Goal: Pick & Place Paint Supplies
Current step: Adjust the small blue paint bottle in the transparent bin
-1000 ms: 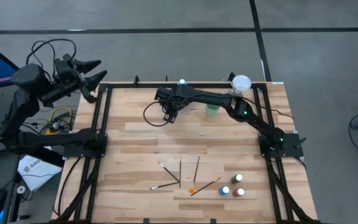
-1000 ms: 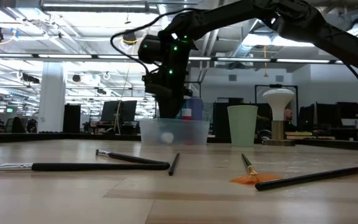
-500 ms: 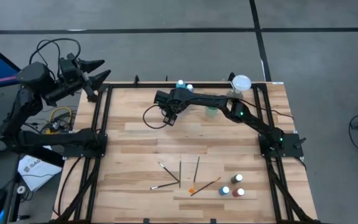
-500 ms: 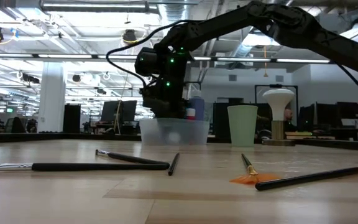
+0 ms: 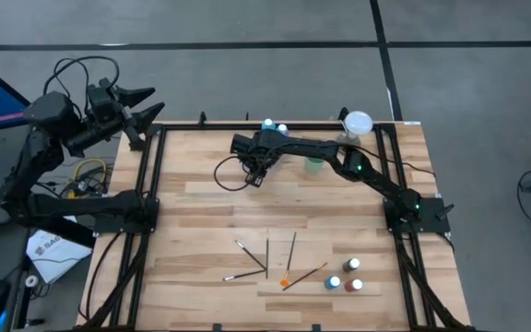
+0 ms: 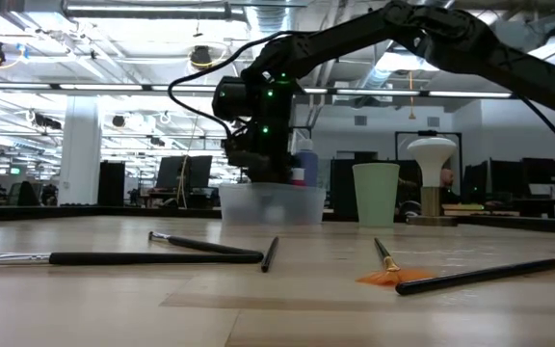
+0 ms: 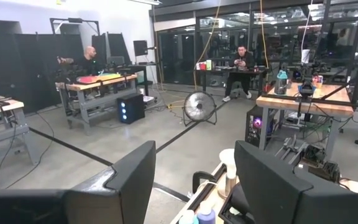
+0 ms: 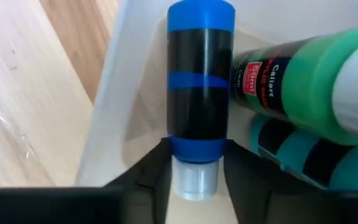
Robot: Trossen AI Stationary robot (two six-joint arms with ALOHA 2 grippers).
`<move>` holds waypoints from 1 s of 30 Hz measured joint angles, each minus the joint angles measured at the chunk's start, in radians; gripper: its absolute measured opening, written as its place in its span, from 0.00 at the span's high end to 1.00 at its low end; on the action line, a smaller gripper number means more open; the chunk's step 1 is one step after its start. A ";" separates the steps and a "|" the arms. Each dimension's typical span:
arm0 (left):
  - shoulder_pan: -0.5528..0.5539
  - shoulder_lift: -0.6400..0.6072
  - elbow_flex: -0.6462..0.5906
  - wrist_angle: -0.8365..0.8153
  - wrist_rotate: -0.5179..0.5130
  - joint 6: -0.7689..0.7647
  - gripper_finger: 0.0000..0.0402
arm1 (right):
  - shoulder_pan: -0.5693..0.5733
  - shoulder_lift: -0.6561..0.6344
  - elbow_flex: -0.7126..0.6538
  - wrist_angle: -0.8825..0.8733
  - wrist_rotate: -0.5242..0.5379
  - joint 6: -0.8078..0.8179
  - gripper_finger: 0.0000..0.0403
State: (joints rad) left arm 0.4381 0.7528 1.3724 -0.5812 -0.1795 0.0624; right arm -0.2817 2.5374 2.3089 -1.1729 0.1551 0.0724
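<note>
My right gripper (image 5: 256, 170) reaches down into the clear tray (image 6: 270, 204) at the table's far middle, shut on a black paint bottle with blue bands (image 8: 199, 81). A green bottle (image 8: 297, 68) and a teal one (image 8: 291, 155) lie beside it in the tray. Several paintbrushes (image 5: 267, 258) lie flat on the near part of the table, with three bottles (image 5: 344, 277) standing to their right. My left gripper (image 7: 194, 186) hangs open, raised beyond the table's far left corner (image 5: 141, 106). My right gripper pinches the bottle's blue band just above its white cap (image 8: 197, 148), one finger on either side. The fingers come steeply from above. The bottle points away from them, next to the tray's wall (image 8: 120, 93). Whether its base rests on the tray floor does not show.
A pale green cup (image 6: 376, 193) stands just right of the tray, and a white mushroom-shaped object (image 6: 432, 178) stands at the far right corner. An orange-tipped brush (image 6: 470, 278) lies close to the near edge. Black cable loops (image 5: 229, 171) from the right arm.
My right gripper has sunk from above the tray's rim down into the tray, barely shifting sideways. The brushes and the bottles on the table have not moved.
</note>
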 joint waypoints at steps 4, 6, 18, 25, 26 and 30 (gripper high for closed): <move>0.000 0.000 0.000 0.000 0.000 0.000 0.47 | 0.001 -0.005 0.002 -0.002 0.001 0.015 0.83; 0.000 0.000 0.000 0.001 0.000 0.000 0.47 | 0.003 -0.006 0.002 -0.003 0.000 0.019 0.87; 0.000 0.000 0.000 0.007 0.000 0.000 0.47 | 0.013 -0.005 0.044 -0.043 -0.001 0.039 0.96; 0.000 0.000 0.000 0.008 0.000 0.000 0.47 | 0.010 -0.001 0.042 -0.086 0.001 0.035 0.79; 0.000 0.000 0.000 0.008 0.000 0.000 0.47 | 0.010 0.001 0.042 -0.083 0.004 0.034 0.76; 0.000 0.000 0.000 0.013 0.000 0.000 0.47 | 0.010 0.004 0.041 -0.069 0.003 0.034 0.65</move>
State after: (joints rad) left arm 0.4381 0.7528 1.3724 -0.5679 -0.1791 0.0624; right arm -0.2715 2.5413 2.3501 -1.2418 0.1582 0.1062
